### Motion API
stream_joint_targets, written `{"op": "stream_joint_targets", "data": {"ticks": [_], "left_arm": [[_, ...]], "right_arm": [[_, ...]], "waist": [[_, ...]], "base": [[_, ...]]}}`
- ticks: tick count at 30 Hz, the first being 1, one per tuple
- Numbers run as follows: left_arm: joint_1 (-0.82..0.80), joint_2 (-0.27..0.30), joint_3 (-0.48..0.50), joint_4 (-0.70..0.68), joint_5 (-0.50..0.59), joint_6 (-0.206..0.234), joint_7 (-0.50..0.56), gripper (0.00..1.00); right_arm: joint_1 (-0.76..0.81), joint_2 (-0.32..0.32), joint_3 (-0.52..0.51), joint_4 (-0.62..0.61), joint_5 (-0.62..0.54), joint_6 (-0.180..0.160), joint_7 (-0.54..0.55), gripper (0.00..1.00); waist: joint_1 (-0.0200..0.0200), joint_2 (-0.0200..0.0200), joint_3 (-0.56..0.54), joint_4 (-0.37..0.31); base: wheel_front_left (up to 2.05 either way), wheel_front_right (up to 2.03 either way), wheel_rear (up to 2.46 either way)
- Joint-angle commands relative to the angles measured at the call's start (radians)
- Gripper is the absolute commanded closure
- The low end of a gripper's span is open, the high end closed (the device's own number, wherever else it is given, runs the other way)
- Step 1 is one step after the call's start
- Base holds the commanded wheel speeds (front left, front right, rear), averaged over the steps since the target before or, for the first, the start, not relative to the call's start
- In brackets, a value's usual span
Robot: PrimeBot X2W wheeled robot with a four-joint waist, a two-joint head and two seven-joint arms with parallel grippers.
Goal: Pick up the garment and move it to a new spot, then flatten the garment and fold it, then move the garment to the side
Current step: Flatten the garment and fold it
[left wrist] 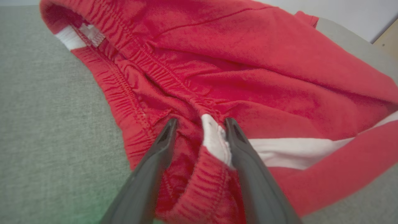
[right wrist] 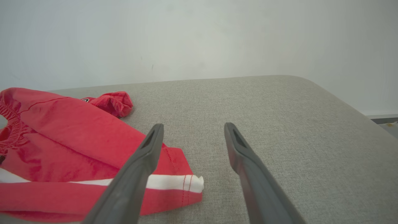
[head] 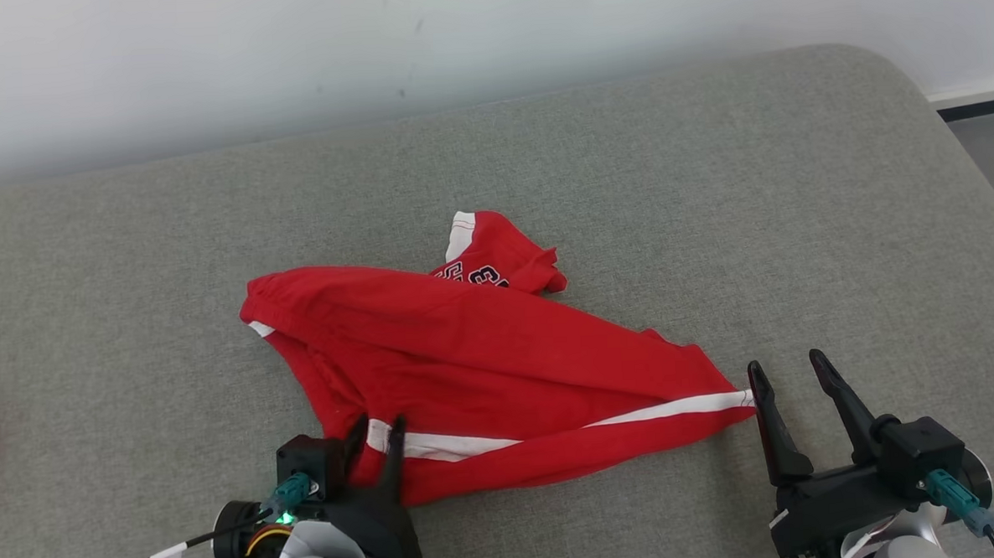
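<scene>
Look at the red cloth shorts with the white side stripe [head: 483, 355]. They lie crumpled on the grey cloth-covered counter [head: 711, 177], near the edge close to you.

The shorts lie long from side to side. The white stripe [head: 687, 406] runs along the near edge and shows you the line. The stretchy waist end is on the left. The leg end is on the right.

Your left end effector [head: 378, 431] is right at the waist end. Its two dark fingers are apart, with the bunched waistband and the tip of the stripe sitting between them. They do not look squeezed on the cloth yet.

Your right end effector [head: 786, 363] is wide apart and holds nothing. It sits just beside the leg end, with its left finger almost at the stripe's tip.

So each arm has its own end. I think the right one needs to slide a little to the left to get the hem between its fingers.
</scene>
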Motion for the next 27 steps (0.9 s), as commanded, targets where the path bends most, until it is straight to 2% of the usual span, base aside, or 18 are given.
{"op": "stream_joint_targets", "data": {"ticks": [1, 3, 6, 9, 13, 14, 16, 22, 27], "left_arm": [[-0.011, -0.001, -0.008, -0.001, -0.023, -0.003, -0.009, 1.0], [-0.02, 0.0, 0.009, -0.049, -0.02, 0.016, -0.013, 1.0], [0.034, 0.001, 0.071, -0.194, 0.015, 0.041, -0.012, 1.0], [0.105, 0.001, 0.126, -0.325, 0.049, 0.04, -0.012, 1.0], [0.204, 0.0, 0.156, -0.355, 0.062, 0.038, -0.012, 1.0], [0.22, 0.0, 0.162, -0.345, 0.066, 0.037, -0.012, 0.8], [0.248, 0.001, 0.178, -0.322, 0.079, 0.043, -0.012, 0.0], [0.294, 0.0, 0.238, -0.274, 0.121, 0.055, -0.013, 0.0], [0.333, 0.006, 0.294, -0.314, 0.184, 0.074, -0.013, 0.0]], "right_arm": [[0.004, 0.007, -0.005, 0.001, 0.009, -0.002, 0.0, 0.0], [0.013, 0.011, -0.012, 0.004, 0.009, -0.002, 0.0, 0.0], [0.024, 0.018, -0.017, 0.007, 0.01, -0.002, 0.0, 0.0], [0.04, 0.025, -0.015, 0.019, 0.011, -0.002, 0.0, 0.0], [0.059, 0.036, -0.006, 0.038, 0.016, -0.002, 0.0, 0.0], [0.063, 0.039, -0.002, 0.042, 0.017, -0.002, 0.0, 0.0], [0.072, 0.043, 0.007, 0.05, 0.017, -0.002, 0.0, 0.0], [0.078, 0.047, 0.027, 0.058, 0.019, -0.002, 0.0, 0.0], [0.081, 0.055, 0.035, 0.047, 0.006, -0.002, 0.0, 0.0]], "waist": [[-0.0001, -0.0001, -0.005, 0.006], [-0.0001, -0.0001, -0.011, 0.016], [-0.0001, -0.0001, -0.026, 0.039], [-0.0001, -0.0001, -0.051, 0.065], [-0.0001, -0.0001, -0.084, 0.096], [-0.0001, -0.0001, -0.091, 0.102], [-0.0001, -0.0001, -0.105, 0.111], [-0.0001, -0.0001, -0.131, 0.113], [-0.0001, -0.0001, -0.146, 0.1]], "base": [[0.0, 0.0, 0.0], [0.0, 0.0, 0.0], [0.0, 0.0, 0.0], [0.0, 0.0, 0.0], [0.0, 0.0, 0.0], [0.0, 0.0, 0.0], [0.0, 0.0, 0.0], [0.0, 0.0, 0.0], [0.0, 0.0, 0.0]]}}
